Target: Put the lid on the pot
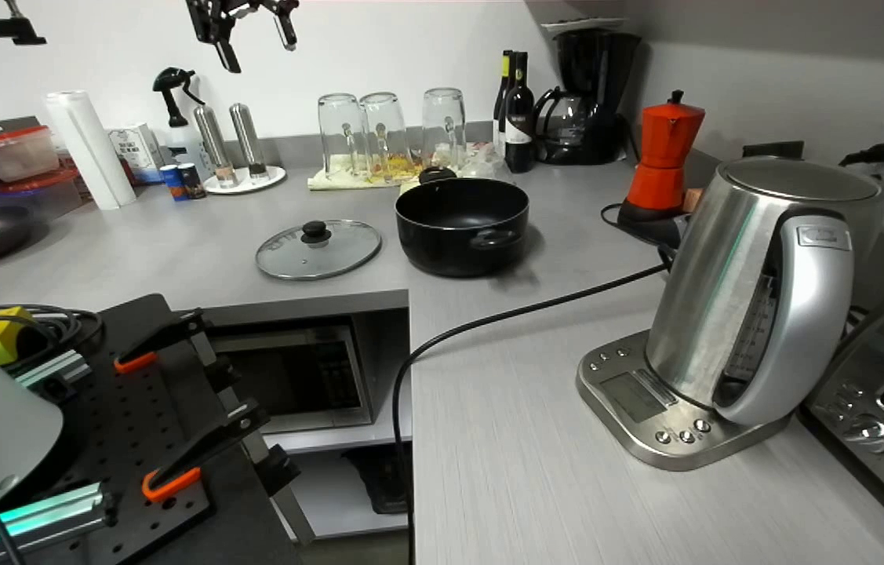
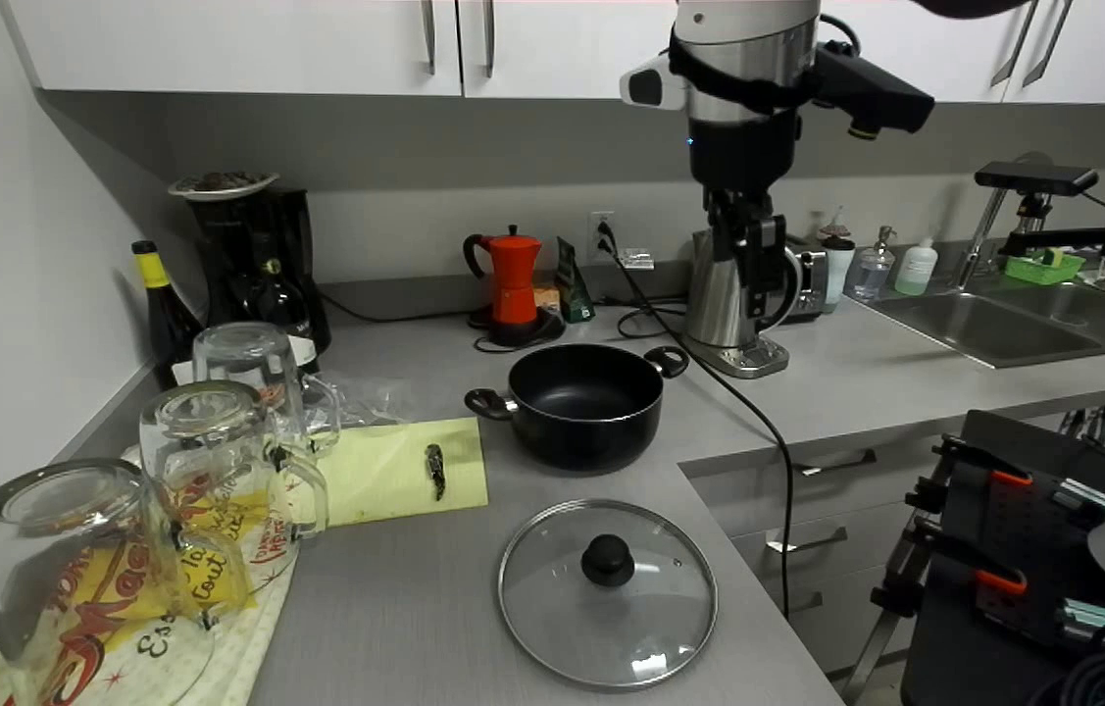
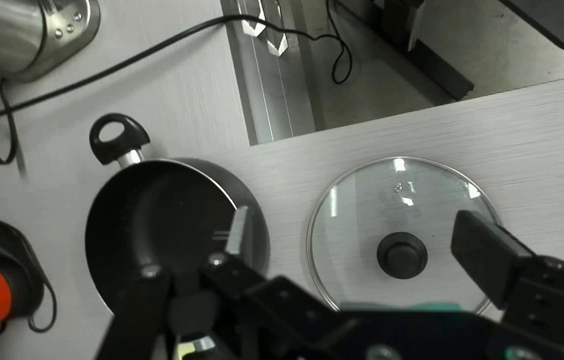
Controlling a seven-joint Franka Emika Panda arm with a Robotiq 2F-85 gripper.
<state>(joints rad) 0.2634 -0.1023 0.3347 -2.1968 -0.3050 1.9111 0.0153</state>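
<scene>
The glass lid [image 1: 318,255] lies flat on the grey counter, black knob up, beside the pot; it also shows in an exterior view [image 2: 552,618] and the wrist view [image 3: 352,215]. The black pot [image 1: 449,249] stands upright and uncovered, its inside bare; it also shows in an exterior view [image 2: 586,441] and the wrist view [image 3: 161,215]. My gripper [image 1: 260,53] is open and empty, high above the counter. In the wrist view its fingers [image 3: 354,232] are wide apart, with the lid's knob seen between them, lower down. It also shows in an exterior view [image 2: 758,304].
Upside-down glass mugs [image 2: 209,471] stand on cloths behind the lid. A red moka pot [image 1: 661,149], a steel kettle [image 1: 716,282] and wine bottles [image 1: 518,118] stand around the pot. A black cable [image 1: 489,318] crosses the counter near the pot. The counter's front edge [image 1: 316,302] runs close to the lid.
</scene>
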